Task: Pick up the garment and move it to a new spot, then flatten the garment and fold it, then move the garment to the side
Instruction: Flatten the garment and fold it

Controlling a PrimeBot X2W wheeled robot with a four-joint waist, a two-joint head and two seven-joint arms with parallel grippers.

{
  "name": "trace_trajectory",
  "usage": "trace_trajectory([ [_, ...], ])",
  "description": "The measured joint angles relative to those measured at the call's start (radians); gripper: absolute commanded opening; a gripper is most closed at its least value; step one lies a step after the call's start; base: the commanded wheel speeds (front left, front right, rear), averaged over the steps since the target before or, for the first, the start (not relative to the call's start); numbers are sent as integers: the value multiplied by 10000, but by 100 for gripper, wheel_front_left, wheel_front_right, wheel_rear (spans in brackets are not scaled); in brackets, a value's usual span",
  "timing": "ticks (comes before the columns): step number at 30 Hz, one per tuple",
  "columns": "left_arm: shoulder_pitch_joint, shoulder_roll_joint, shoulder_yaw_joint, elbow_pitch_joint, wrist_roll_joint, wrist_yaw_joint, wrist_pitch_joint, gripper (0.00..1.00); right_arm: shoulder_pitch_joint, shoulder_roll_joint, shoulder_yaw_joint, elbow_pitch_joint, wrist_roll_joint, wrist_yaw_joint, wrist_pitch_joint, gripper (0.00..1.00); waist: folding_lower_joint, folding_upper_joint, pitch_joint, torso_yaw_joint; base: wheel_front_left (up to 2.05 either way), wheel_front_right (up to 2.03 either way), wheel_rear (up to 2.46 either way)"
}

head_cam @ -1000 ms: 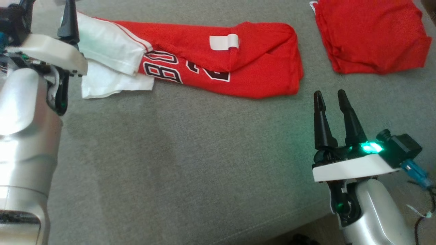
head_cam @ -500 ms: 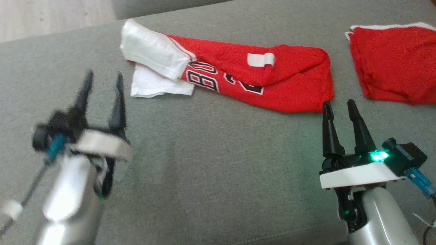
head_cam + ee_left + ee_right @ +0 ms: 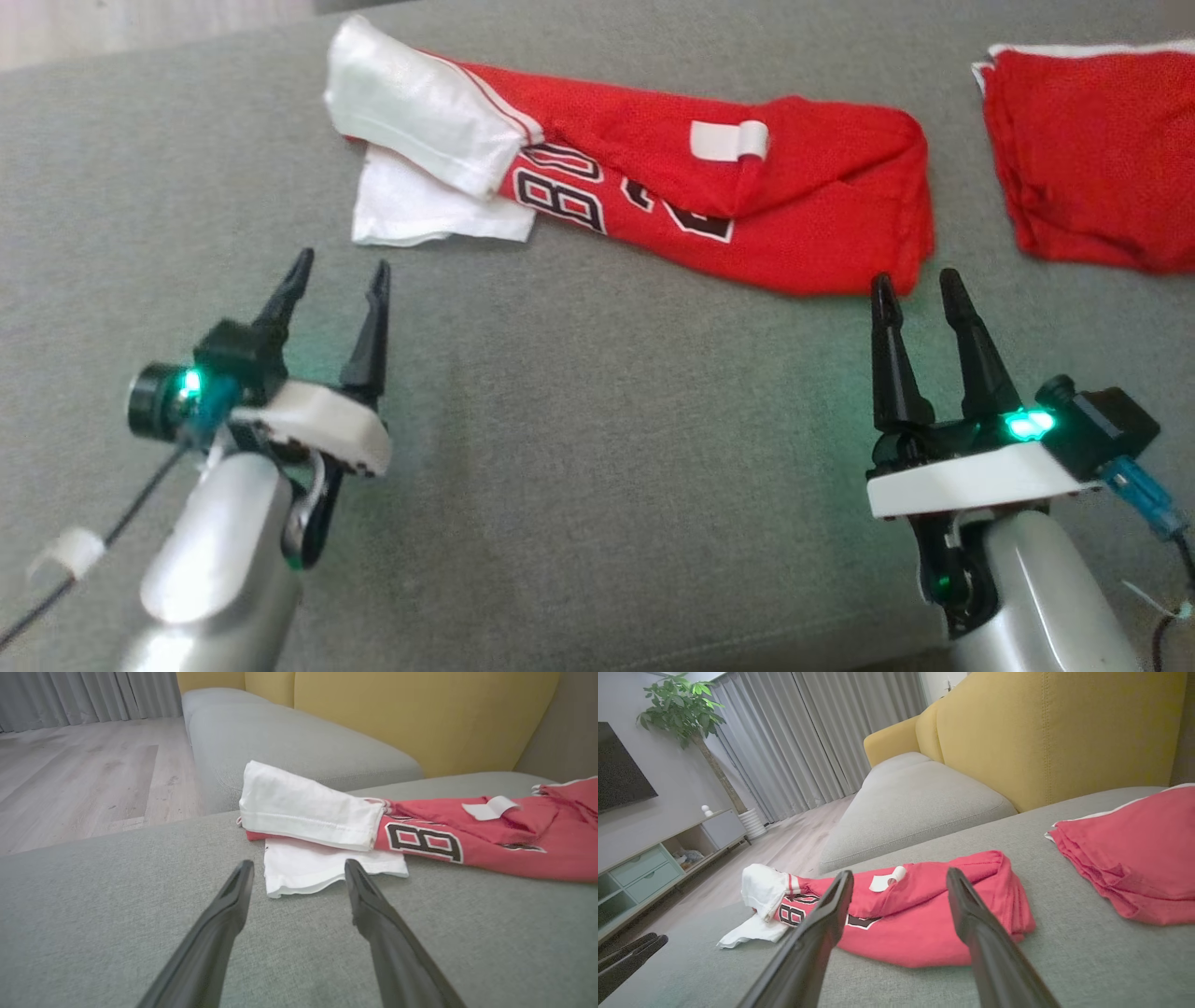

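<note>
item 1, left jaws: i see them spread wide with nothing between them, above the grey sofa cushion (image 3: pixel 597 485), tips aimed at the white sleeve (image 3: pixel 308 807).
item 2, right jaws: likewise spread wide and empty, tips close to the near red edge of the garment (image 3: pixel 794 224).
item 3, garment: red jersey with white sleeves, black-and-white numerals (image 3: pixel 560 187) and a white label (image 3: pixel 728 140). it is folded into a long strip lying on the cushion, ahead of both jaws and held by neither.
item 4, second red cloth (image 3: pixel 1092 159): folded, on the same cushion, apart from the jersey on its right.
item 5, surroundings: yellow backrest (image 3: pixel 1064 732), wooden floor (image 3: pixel 70 774), grey curtains (image 3: pixel 808 742), potted plant (image 3: pixel 682 704).
</note>
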Motion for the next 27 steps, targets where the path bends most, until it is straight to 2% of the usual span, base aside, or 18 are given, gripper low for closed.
trace_trajectory([
  [4,-730,46,12,771,25,4,481,100,-12,0,0,-42,21,0,0,100,0,0,348,-314,0,0,0],
  [17,-2721,203,163,3382,-35,174,1041,100,-386,0,8,-219,211,0,0,100,0,0,1252,-1131,0,0,0],
  [18,-2847,203,157,3568,-54,94,1114,47,-386,0,6,-217,242,0,0,100,1,0,1258,-1147,0,0,0],
  [19,-2943,201,142,3691,-88,-48,1143,0,-386,0,6,-217,270,0,0,100,1,0,1246,-1148,0,0,0],
  [22,-2986,171,123,3935,-153,-249,890,0,-382,-2,-13,-205,272,0,0,100,0,0,1156,-1106,0,0,0],
  [27,-2673,-44,128,4094,-360,-276,138,0,-375,0,-36,-132,261,0,0,100,0,0,851,-914,0,0,0],
])
